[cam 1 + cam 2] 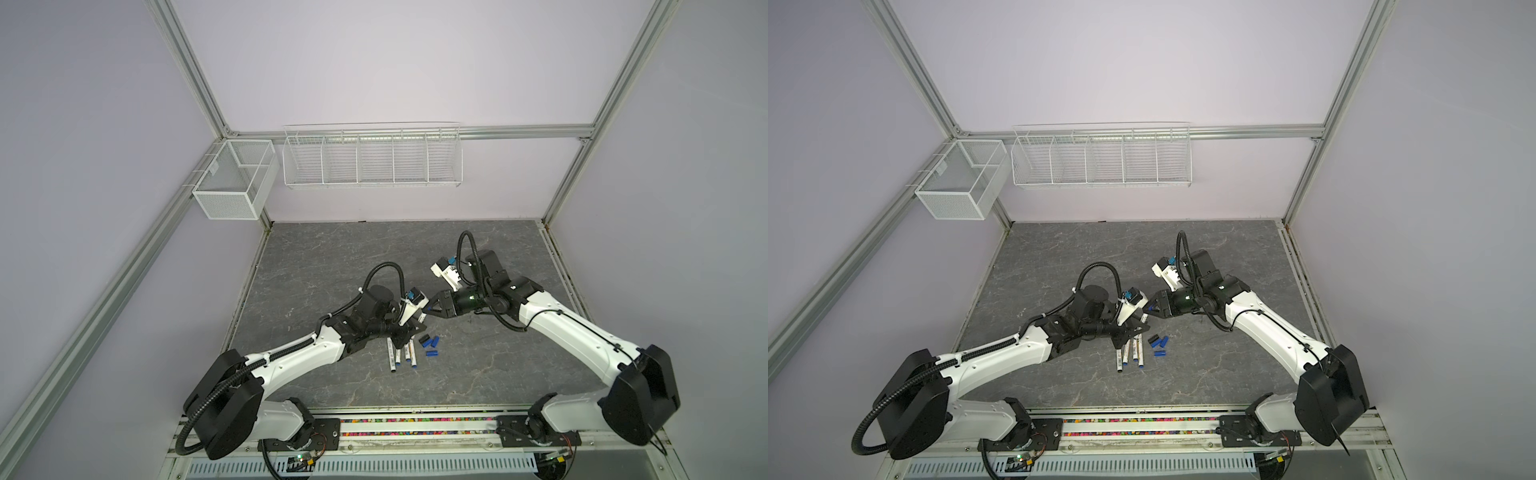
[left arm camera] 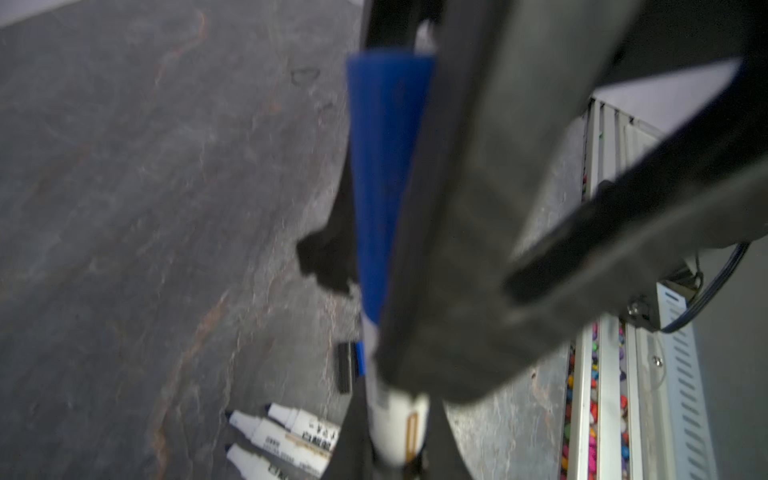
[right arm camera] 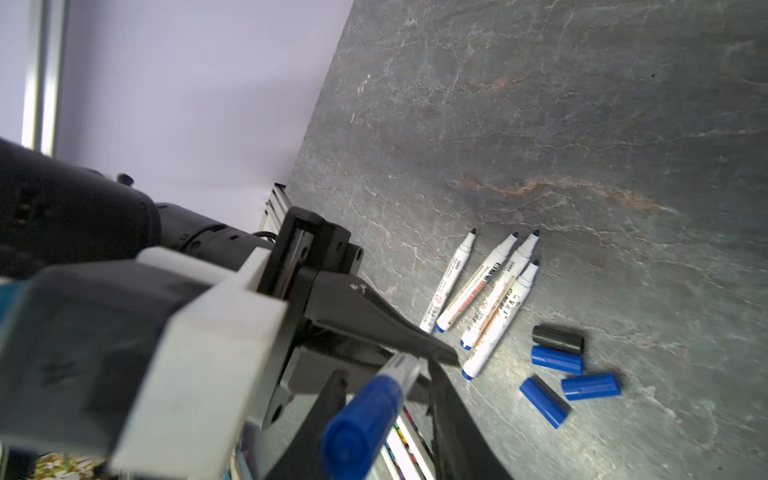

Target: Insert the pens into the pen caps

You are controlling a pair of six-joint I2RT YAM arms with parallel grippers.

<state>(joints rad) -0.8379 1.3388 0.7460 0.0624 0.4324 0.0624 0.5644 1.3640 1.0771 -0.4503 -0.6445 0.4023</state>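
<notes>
Your left hand (image 1: 411, 327) is clamped on the barrel of 1 pen (image 3: 405, 365), and a blue cap (image 3: 361, 415) sits over that pen's tip. Your right hand (image 1: 429, 311) has the cap between its jaws, but they look parted. In the right wrist view 1 finger (image 3: 461, 432) stands clear of the cap, so nothing is gripped there.

Take the row of 4 loose pens (image 1: 401, 353) as your mark. Both hands meet tip to tip just past the far end of that row, raised off the surface (image 1: 332, 266). The 4 loose caps (image 1: 430, 343), 3 blue and 1 black, lie just beside the row on the right arm's side.

What matters next is that the held pen's long axis runs from the left hand straight into the right hand, capped end leading. I judge the right hand should back away along that line, not sideways, or a finger may drag the cap askew. Whether the cap is pressed fully home I cannot tell.

Both forearms reach low toward the middle, wrists near level, hands facing each other. The left hand is nearer the row, and the right hand is nearer the caps.
</notes>
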